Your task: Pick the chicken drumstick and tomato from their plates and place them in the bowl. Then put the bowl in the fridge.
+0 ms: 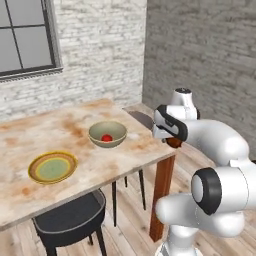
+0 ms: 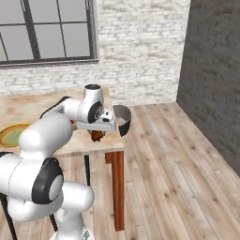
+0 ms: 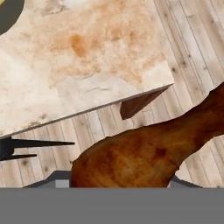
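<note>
Off the table [image 1: 150, 150] corner — over open floor — jaws pinch the chicken drumstick [image 3: 144, 153], tomato [image 1: 106, 137] in bowl [image 1: 107, 134].

- We count one bowl [image 1: 107, 134] on the table.
- We see one tomato [image 1: 106, 138], lying inside that bowl.
- We count one plate [image 1: 52, 167], yellow-rimmed with a greenish centre.
- We see one chicken drumstick [image 3: 148, 153].
- We count one table [image 1: 60, 130].
- We see one dark chair [image 1: 70, 217] under the table's near edge.
- We count one window [image 2: 44, 30].
</note>
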